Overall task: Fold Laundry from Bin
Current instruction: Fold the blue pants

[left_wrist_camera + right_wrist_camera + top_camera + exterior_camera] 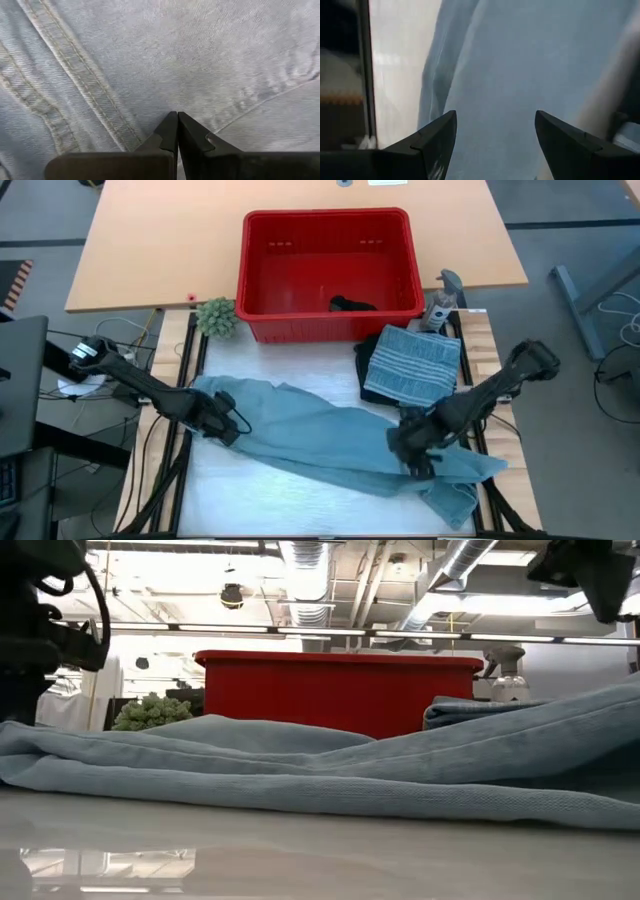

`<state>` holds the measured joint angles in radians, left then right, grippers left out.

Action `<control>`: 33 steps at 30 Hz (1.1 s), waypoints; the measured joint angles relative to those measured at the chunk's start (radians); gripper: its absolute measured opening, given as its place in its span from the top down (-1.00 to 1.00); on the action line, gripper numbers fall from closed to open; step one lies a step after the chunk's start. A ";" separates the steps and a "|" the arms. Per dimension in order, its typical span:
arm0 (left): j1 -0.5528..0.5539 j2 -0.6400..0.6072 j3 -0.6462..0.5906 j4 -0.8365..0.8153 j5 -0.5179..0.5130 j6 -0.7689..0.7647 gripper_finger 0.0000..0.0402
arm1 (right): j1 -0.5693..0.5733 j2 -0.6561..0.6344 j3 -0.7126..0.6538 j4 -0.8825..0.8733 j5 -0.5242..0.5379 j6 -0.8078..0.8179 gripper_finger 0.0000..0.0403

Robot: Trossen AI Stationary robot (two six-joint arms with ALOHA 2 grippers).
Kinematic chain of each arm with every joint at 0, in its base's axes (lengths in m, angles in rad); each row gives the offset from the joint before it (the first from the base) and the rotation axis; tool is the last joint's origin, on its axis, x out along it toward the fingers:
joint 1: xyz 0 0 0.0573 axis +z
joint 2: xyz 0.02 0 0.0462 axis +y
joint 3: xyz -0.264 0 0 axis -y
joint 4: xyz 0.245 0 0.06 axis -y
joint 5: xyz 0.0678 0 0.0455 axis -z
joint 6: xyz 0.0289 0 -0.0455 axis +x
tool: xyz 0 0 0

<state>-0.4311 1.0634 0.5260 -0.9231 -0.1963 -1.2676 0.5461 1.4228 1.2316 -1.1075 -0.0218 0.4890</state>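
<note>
A light blue denim garment (310, 430) lies spread slantwise across the white table, from the left side to the near right. My left gripper (228, 427) is shut over its left part, near a double seam (85, 85). My right gripper (415, 458) hangs open above its right part, with nothing between the fingers (435, 140). The red bin (325, 218) stands at the far middle with one black garment (352, 305) on its floor. A folded blue-grey striped cloth (412, 365) lies flat on a folded black cloth to the right, in front of the bin. My left gripper points down at the denim (200, 50) with its fingertips (170, 125) shut together and no cloth between them. Whether the tips touch the cloth I cannot tell.
A small green plant (215, 317) stands at the bin's left near corner. A spray bottle (442, 302) stands at its right near corner. Dark frame rails run along both sides of the table. Bare white surface (260, 500) lies near the front edge.
</note>
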 joint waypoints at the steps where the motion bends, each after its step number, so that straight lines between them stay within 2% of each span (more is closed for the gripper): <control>1: 0.001 -0.012 0.001 0.003 0.000 -0.001 1.00 | 0.005 0.031 0.011 0.003 -0.014 -0.027 -0.46; 6: 0.000 -0.028 0.002 -0.020 0.000 0.002 1.00 | 0.017 0.135 0.135 0.000 -0.026 -0.125 -0.44; 11: 0.001 -0.026 0.003 -0.039 -0.002 0.009 1.00 | 0.024 0.215 0.241 -0.008 -0.026 -0.146 -0.44; 21: 0.001 -0.028 0.003 -0.036 -0.021 0.009 1.00 | 0.096 0.403 0.246 -0.096 -0.032 -0.026 -0.45; 27: 0.000 -0.029 0.003 -0.035 -0.026 0.022 1.00 | 0.096 0.446 0.246 -0.120 0.030 0.039 -0.44; 30: 0.000 -0.029 0.003 -0.032 -0.026 0.029 1.00 | 0.092 0.448 0.246 -0.123 0.053 0.046 -0.35; 33: 0.000 -0.029 0.003 -0.030 -0.029 0.029 1.00 | 0.087 0.448 0.246 -0.148 0.054 0.046 -0.06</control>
<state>-0.4309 1.0344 0.5293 -0.9530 -0.2253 -1.2386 0.6331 1.8706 1.4780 -1.2554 0.0326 0.5354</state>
